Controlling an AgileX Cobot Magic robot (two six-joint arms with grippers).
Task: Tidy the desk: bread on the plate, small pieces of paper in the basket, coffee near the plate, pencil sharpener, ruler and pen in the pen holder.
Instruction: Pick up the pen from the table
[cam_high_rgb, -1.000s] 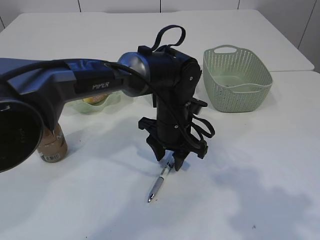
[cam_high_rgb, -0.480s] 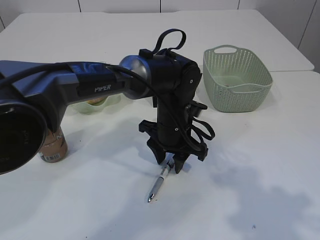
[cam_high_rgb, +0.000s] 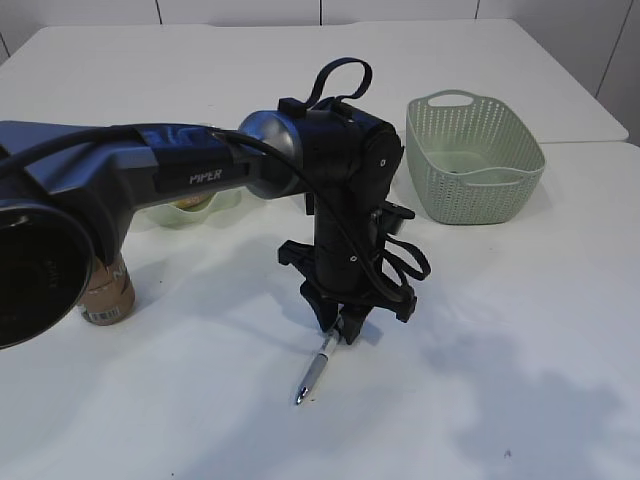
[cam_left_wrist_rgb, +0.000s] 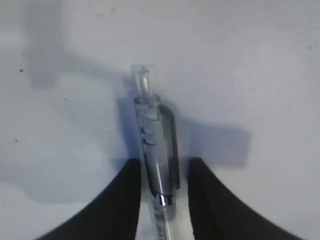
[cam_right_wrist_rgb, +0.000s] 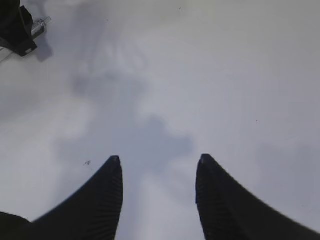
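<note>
Two jaws of my left gripper (cam_left_wrist_rgb: 163, 172) are sitting on either side of the pen (cam_left_wrist_rgb: 156, 145), small gaps remaining | pen is lying on the white table (cam_high_rgb: 520, 330) | my right gripper (cam_right_wrist_rgb: 157, 172) is hanging spread over bare table.

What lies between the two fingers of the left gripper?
The pen lies between the left gripper fingers, on the white table; the left wrist view shows it.

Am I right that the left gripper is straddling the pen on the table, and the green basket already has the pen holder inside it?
Not quite. The left gripper does straddle the pen on the table, but the exterior view shows no pen holder in the green basket.
</note>
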